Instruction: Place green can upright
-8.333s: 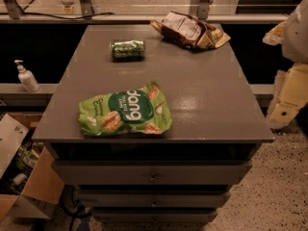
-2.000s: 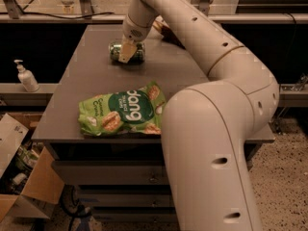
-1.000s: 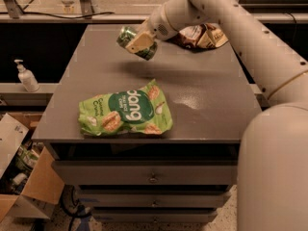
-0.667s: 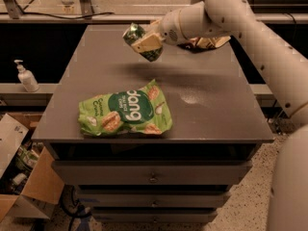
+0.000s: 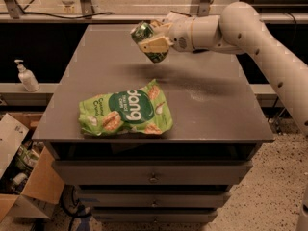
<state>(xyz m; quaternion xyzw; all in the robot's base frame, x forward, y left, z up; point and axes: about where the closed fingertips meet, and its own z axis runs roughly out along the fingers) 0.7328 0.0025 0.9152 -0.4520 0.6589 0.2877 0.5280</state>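
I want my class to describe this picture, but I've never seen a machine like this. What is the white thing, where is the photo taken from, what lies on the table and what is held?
The white thing is a robot arm reaching in from the right. At its end is the gripper, a two-finger clamp, shut on a small green can. The can hangs tilted in the air above the far part of the grey table, not touching it. There is one view only, looking down on the table from its front; where the camera is mounted cannot be told. A bright green snack bag lies flat near the front edge. Left of the table, a pump bottle stands on a ledge.
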